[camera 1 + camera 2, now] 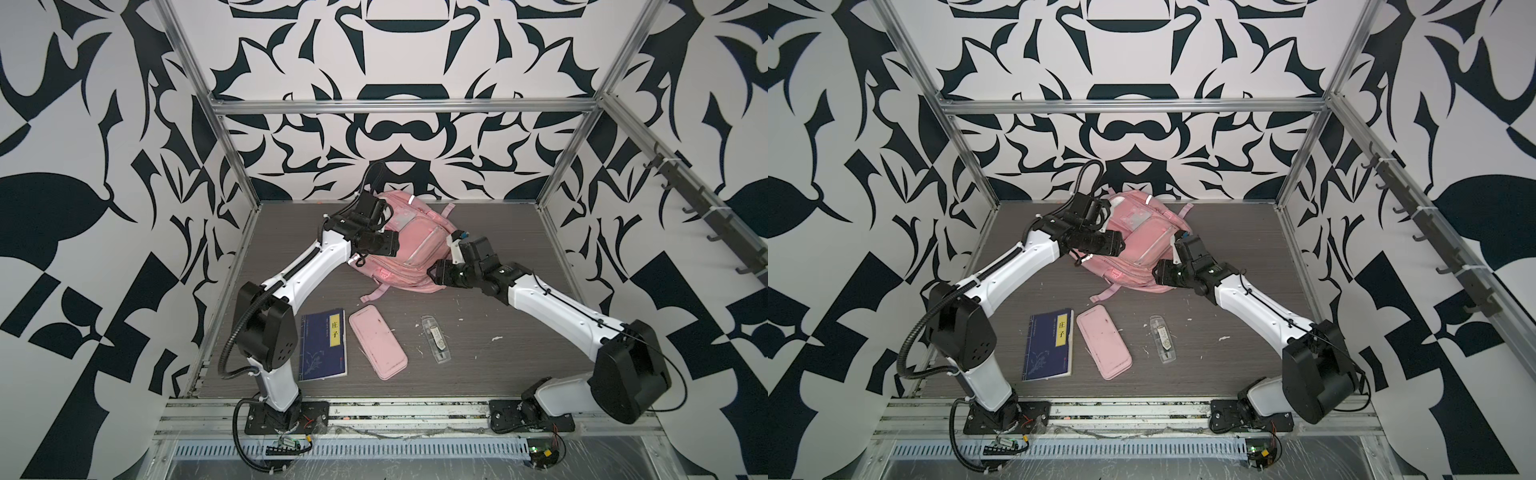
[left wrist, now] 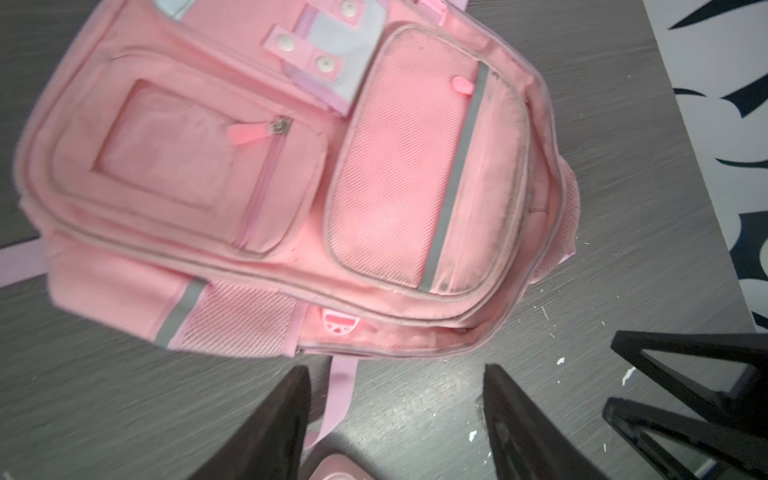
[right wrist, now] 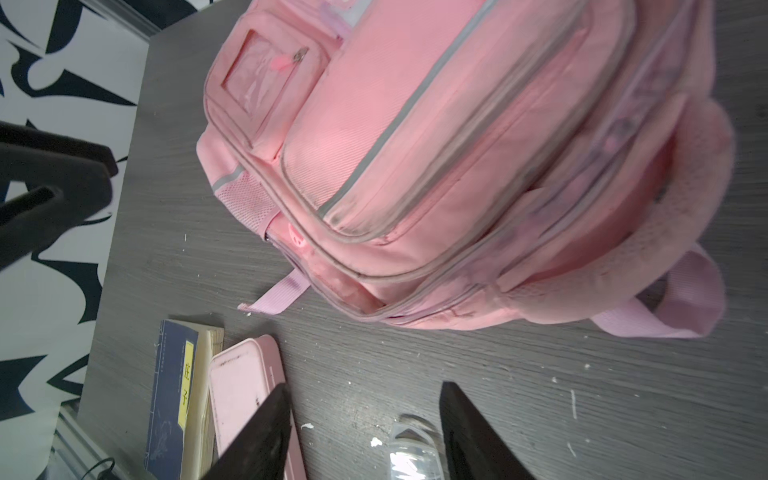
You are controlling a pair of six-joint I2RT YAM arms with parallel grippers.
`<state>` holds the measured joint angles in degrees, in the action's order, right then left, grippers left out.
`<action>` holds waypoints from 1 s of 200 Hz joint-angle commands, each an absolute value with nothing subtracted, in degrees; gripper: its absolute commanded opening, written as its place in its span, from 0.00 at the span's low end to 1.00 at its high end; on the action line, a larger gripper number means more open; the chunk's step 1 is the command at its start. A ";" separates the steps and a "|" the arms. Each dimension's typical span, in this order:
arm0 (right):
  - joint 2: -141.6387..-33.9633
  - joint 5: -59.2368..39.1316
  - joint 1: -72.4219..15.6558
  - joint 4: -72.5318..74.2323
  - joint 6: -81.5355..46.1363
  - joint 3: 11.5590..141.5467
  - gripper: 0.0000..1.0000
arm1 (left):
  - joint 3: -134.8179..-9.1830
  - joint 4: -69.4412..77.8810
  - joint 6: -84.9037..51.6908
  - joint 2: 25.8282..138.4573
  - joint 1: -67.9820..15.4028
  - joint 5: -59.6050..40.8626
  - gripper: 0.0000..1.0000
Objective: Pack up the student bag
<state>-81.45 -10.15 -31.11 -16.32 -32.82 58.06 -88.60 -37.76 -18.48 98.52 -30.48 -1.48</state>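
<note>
Student bag (image 1: 419, 249) at far edge of table (image 1: 498, 353), left gripper (image 2: 397, 368) and right gripper (image 3: 363, 384) spread, empty, one book (image 1: 322, 351), one pencil case (image 1: 377, 347), one clear case (image 1: 434, 345), bare room at right

The bag (image 1: 419, 245) is a pink fabric backpack lying flat on its back, front up, at the far middle of the bench (image 1: 498, 332). Its face shows zip pockets with grey reflective strips, a clear window patch with a pink zip pull, and a mesh side pocket. One pink strap (image 1: 374, 294) trails from the near end onto the bench.
</note>
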 commanded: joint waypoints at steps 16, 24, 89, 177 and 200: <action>-85.06 -9.90 -37.95 -13.16 -33.46 61.87 0.59 | -77.61 -41.49 -22.13 89.09 -26.04 2.40 0.72; -85.56 -9.00 -39.60 -12.06 -33.69 61.71 0.59 | -75.36 -42.26 -23.12 87.02 -25.02 2.55 0.74; -93.50 -9.93 -49.90 -12.39 -33.73 67.99 0.58 | -62.49 -47.09 -28.98 74.04 -19.52 2.67 0.81; -105.05 -18.21 -57.06 -13.46 -35.25 77.50 0.58 | -42.27 -43.61 -41.42 58.72 -1.80 -5.66 0.83; -107.73 -18.94 -58.18 -17.00 -33.28 80.62 0.60 | -39.31 -43.01 -42.46 58.00 0.33 -6.20 0.83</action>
